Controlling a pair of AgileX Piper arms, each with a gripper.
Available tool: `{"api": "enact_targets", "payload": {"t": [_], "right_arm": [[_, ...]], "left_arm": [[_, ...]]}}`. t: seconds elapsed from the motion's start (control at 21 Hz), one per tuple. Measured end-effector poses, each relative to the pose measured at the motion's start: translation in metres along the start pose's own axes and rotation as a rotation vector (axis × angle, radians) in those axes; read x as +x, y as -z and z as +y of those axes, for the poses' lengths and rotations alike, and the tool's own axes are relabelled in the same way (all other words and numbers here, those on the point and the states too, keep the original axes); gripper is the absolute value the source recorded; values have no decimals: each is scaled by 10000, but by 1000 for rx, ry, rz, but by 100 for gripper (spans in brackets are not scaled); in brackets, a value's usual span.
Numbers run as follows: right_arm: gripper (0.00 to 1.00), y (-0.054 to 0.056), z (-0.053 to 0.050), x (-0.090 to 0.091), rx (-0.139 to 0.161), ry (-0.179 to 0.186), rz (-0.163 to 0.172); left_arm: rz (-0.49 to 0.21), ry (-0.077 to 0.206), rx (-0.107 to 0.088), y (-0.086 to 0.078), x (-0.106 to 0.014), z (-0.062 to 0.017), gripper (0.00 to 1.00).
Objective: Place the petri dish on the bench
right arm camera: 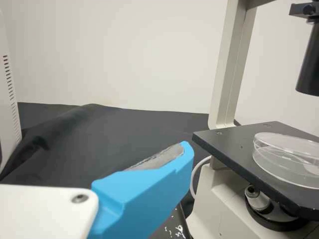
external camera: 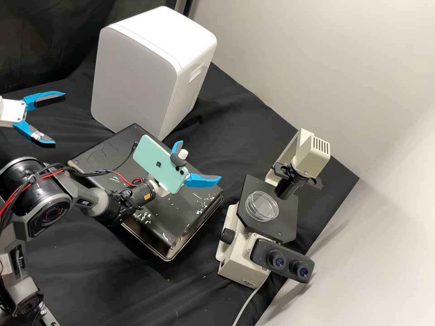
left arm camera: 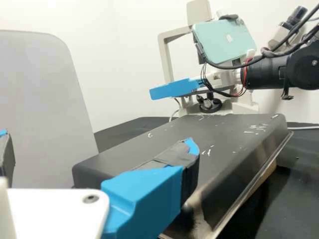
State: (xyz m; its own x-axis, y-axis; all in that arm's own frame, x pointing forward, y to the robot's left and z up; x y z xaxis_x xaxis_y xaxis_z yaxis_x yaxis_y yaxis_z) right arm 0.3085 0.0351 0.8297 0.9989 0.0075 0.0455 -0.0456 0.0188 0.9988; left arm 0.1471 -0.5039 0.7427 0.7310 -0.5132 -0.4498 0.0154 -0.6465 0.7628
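Your bench (external camera: 235,113), black cloth over the top, carries:
- one white box (external camera: 152,68), standing at the back;
- one flat dark case (external camera: 149,194), scuffed with white, in the middle just before the box;
- one microscope (external camera: 253,244) near the right edge, with its grey cable (external camera: 248,303) trailing forward.

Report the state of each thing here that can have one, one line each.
microscope: upright on the bench.
petri dish: lying flat on the microscope's stage, not gripped.
left gripper: fingers open, empty, in the air.
right gripper: fingers open, empty, above the dark tray, short of the dish.
dark tray: lying flat on the bench.
white box: upright behind the tray.
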Motion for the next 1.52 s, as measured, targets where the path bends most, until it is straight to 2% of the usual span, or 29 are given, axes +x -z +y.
{"api": "enact_targets", "payload": {"t": [0.14,0.29,0.48,0.81,1.19,1.38,1.52], "right_arm": [[100,0,0,0,0,0,0],[100,0,0,0,0,0,0],[100,-21,20,0,0,-7,-7],[100,-207,171,-48,50,-57,-69],[100,-441,277,-24,41,-88,-136],[100,-523,364,22,39,-118,-156],[100,-568,397,39,39,-129,-168]], "left_arm": [[-24,11,-19,-5,-7,-8,100],[-56,20,-13,-34,-9,-16,100],[-63,22,-10,-41,-9,-18,100],[-76,25,-5,-52,-10,-21,100],[-88,50,-17,-68,8,-66,100],[-92,61,-20,-78,19,-89,100],[-81,65,-31,-74,27,-100,100]]}}
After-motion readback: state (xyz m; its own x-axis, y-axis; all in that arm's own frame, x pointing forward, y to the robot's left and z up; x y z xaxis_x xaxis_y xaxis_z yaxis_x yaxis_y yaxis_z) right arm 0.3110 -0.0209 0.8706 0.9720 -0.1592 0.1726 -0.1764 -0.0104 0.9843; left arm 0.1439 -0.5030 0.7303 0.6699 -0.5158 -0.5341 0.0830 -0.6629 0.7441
